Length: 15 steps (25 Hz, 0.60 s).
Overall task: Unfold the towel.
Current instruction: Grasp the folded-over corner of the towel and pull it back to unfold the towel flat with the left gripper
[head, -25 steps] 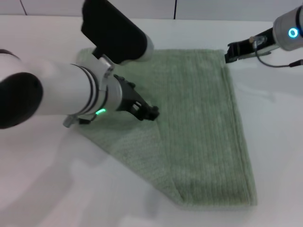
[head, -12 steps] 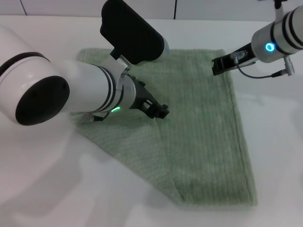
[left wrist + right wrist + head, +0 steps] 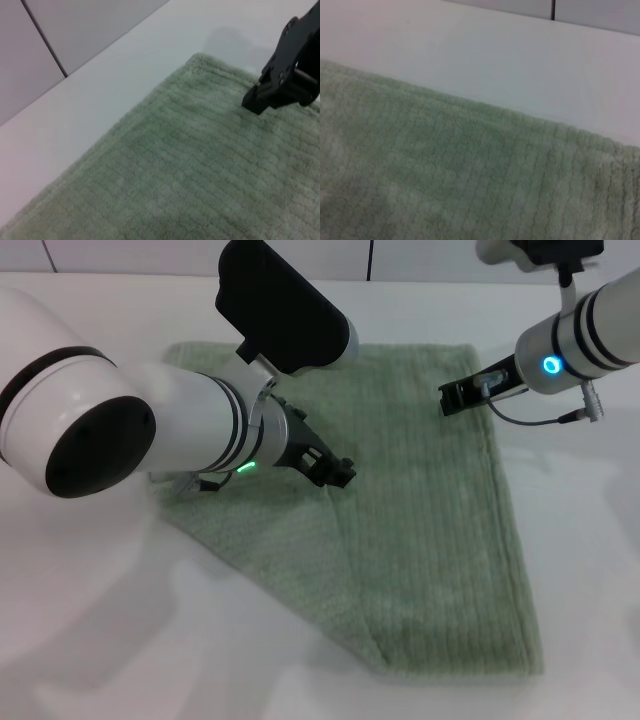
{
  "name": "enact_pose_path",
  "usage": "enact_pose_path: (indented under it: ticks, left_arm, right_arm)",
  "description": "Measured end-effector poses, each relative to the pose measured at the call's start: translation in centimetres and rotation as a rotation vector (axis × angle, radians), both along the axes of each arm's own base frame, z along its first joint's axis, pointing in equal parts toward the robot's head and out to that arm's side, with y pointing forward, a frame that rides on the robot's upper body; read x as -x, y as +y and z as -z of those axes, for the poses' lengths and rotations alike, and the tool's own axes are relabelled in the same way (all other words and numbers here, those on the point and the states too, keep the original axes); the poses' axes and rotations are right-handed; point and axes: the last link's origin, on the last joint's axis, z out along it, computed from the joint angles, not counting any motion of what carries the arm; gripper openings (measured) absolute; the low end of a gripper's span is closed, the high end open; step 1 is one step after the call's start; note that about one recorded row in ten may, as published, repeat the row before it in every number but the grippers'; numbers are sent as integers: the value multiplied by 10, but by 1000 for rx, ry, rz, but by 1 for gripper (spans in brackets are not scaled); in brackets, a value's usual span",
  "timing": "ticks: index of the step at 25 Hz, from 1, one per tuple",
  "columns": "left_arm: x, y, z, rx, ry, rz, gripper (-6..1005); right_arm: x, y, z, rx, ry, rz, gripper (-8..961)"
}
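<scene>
Both tools closing in on the folded towel

The right tool (image 3: 452, 399) has been swinging inward over the towel (image 3: 430, 530) near its far right corner, suggesting a grasp is coming; the left tool (image 3: 338, 472) is hovering mid-cloth. Neither tool's opening is readable. One towel is lying on the counter (image 3: 90, 620); two tools.

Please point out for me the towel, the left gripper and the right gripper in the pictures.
towel (image 3: 430, 530): head view, on its ribbed green middle.
left gripper (image 3: 338, 472): head view, at the black fingertips over the towel.
right gripper (image 3: 452, 400): head view, at the black tip over the towel's far right part.
</scene>
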Motion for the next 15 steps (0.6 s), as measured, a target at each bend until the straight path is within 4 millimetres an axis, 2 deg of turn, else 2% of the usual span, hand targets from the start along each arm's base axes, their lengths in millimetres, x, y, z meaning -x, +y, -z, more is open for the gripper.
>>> enact_pose_path:
  ticks: [15]
  left_arm:
    - [5, 0, 2, 9, 13, -17, 774]
  right_arm:
    - [-5, -4, 5, 8, 2, 15, -1]
